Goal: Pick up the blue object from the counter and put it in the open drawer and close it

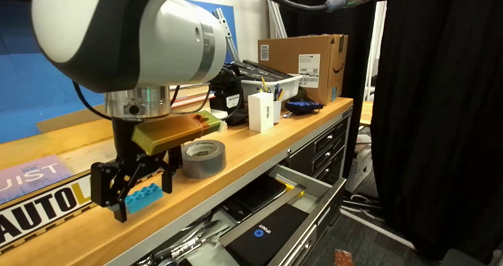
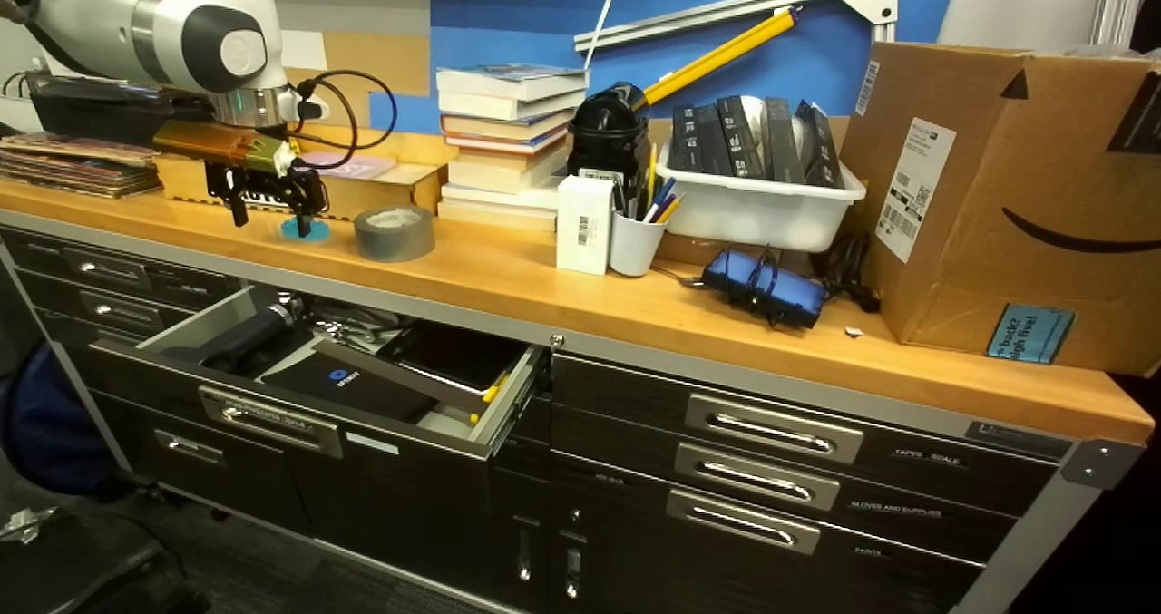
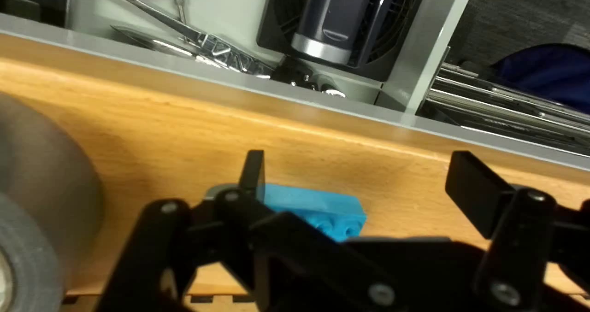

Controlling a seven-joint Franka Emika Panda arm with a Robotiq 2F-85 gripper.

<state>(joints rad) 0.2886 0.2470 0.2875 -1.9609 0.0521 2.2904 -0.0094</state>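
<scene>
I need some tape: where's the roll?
In both exterior views, the tape roll lies on the counter, right of the gripper and left of the white box.

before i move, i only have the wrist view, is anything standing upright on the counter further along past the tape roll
Observer: Yes, among other things, a white box stands upright on the counter past the grey tape roll, seen in both exterior views.
Operator: ok good, and what's there on the front to push against when i close up
Observer: In an exterior view, the open drawer has a metal handle on its front.
</scene>
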